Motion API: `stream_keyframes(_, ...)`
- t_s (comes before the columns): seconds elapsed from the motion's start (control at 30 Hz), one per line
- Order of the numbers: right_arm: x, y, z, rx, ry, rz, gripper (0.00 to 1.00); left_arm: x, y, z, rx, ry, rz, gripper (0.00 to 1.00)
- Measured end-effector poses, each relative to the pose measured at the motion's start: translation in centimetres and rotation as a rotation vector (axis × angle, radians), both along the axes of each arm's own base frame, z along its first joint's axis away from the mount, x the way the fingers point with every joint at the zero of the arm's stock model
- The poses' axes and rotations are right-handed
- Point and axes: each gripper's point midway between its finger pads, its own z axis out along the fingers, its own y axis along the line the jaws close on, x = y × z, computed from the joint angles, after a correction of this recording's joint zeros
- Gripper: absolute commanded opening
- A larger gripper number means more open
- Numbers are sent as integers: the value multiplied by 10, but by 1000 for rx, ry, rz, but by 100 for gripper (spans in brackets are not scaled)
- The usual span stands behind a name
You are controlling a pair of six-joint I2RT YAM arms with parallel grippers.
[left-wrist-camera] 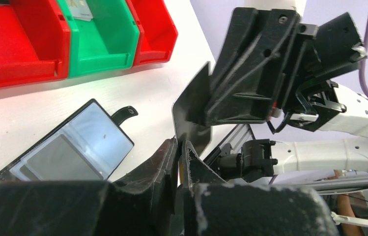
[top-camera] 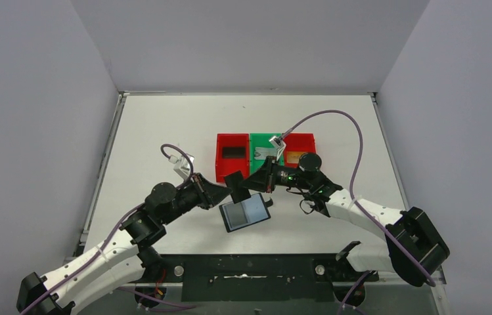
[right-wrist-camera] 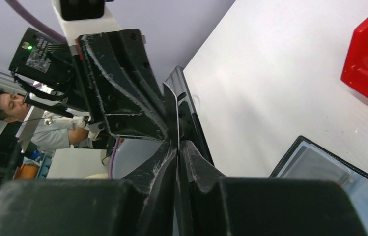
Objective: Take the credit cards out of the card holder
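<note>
The card holder (top-camera: 245,213) lies open on the table, shiny grey-blue inner face up. It also shows in the left wrist view (left-wrist-camera: 71,147) and at the lower right of the right wrist view (right-wrist-camera: 319,169). A thin dark card (top-camera: 235,185) is held flat above the table, just behind the holder. My left gripper (top-camera: 227,191) is shut on its one end (left-wrist-camera: 182,147). My right gripper (top-camera: 248,184) is shut on its other end (right-wrist-camera: 178,145). The card (left-wrist-camera: 194,105) is between both sets of fingers.
Three bins stand in a row behind the grippers: a red bin (top-camera: 233,157) with a dark card in it, a green bin (top-camera: 266,152) with a card, and a red bin (top-camera: 299,151) with an orange card. Purple cables arch over both arms.
</note>
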Motion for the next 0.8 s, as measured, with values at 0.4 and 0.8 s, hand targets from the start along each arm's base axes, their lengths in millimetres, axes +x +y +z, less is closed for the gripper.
stream_keyframes(0.4,3,-2,-8,-43,-26,-10,2,14,29,-15,55,54,177,65)
stream_keyframes(0.8,84,-29,-20,-480,-385,-343,0,21,79,-42,206,159,420,90)
